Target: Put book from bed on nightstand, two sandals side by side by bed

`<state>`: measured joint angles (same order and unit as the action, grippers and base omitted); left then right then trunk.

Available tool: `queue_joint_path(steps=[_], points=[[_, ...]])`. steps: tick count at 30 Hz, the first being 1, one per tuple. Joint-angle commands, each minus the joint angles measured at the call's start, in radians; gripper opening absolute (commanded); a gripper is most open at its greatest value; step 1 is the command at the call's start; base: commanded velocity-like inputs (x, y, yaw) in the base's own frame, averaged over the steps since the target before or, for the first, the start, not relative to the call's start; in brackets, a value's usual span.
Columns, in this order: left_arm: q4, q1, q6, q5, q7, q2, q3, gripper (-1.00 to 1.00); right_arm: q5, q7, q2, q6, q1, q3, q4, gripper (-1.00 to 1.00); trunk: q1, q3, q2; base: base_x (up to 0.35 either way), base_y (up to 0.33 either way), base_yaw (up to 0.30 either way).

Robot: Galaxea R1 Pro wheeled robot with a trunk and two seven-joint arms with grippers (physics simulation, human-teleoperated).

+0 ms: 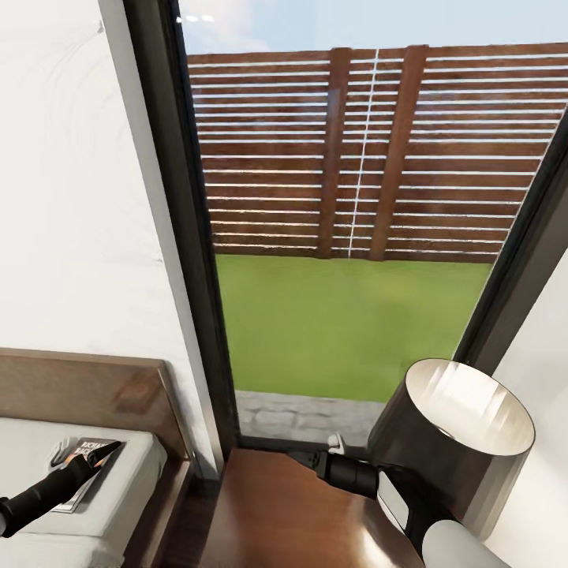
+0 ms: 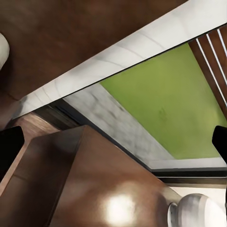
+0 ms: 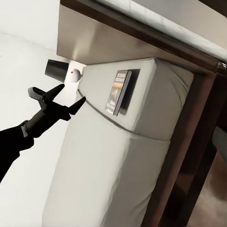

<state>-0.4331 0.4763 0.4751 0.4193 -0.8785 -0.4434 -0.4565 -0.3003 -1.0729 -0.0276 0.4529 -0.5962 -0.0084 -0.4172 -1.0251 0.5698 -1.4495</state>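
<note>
My left claw [image 1: 109, 448] hangs over the corner of the bed [image 1: 118, 505] nearest the nightstand, its fingers spread and holding nothing. The book [image 1: 85, 465] lies flat on the mattress well below and beyond them, close to the headboard [image 1: 95, 390]. From my other arm's camera the fingers look clear of the cover, not touching it. The book is thin and flat, and I judge that closing from here would only shut on air.

Right of the bed stands the nightstand [image 1: 276, 513], its glossy top free on the bed side. My right claw [image 1: 304, 457] rests low above it by the window [image 1: 347, 237]; whether it is spread or clenched, I cannot tell. The lamp [image 1: 454, 430] stands on the side away from the bed, and my right arm could knock it.
</note>
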Motion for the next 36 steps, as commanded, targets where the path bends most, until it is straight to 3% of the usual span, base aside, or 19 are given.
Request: queue_joint_path(steps=[1, 8, 18, 36], points=[[0.0, 0.001, 0.008, 0.004, -0.002, 0.0, -0.002, 1.0, -0.005, -0.001, 0.0, 0.009, 0.0, 0.0, 0.0, 1.0, 0.0, 0.001, -0.001, 0.0, 0.0, 0.0], [0.0, 0.001, 0.008, 0.004, -0.002, 0.001, -0.002, 1.0, -0.005, -0.001, 0.0, 0.009, 0.0, -0.001, 0.0, 1.0, 0.0, 0.001, -0.001, 0.0, 0.0, 0.015], [0.0, 0.001, 0.008, 0.004, -0.001, 0.006, -0.002, 1.0, -0.005, -0.001, 0.0, 0.009, 0.0, -0.001, 0.0, 1.0, 0.0, 0.002, -0.001, 0.0, 0.0, 0.173], [0.0, 0.001, 0.008, 0.003, 0.0, 0.007, -0.002, 1.0, -0.006, -0.001, 0.0, 0.009, 0.0, -0.001, 0.0, 1.0, 0.0, 0.003, -0.001, -0.027, 0.0, 0.009]])
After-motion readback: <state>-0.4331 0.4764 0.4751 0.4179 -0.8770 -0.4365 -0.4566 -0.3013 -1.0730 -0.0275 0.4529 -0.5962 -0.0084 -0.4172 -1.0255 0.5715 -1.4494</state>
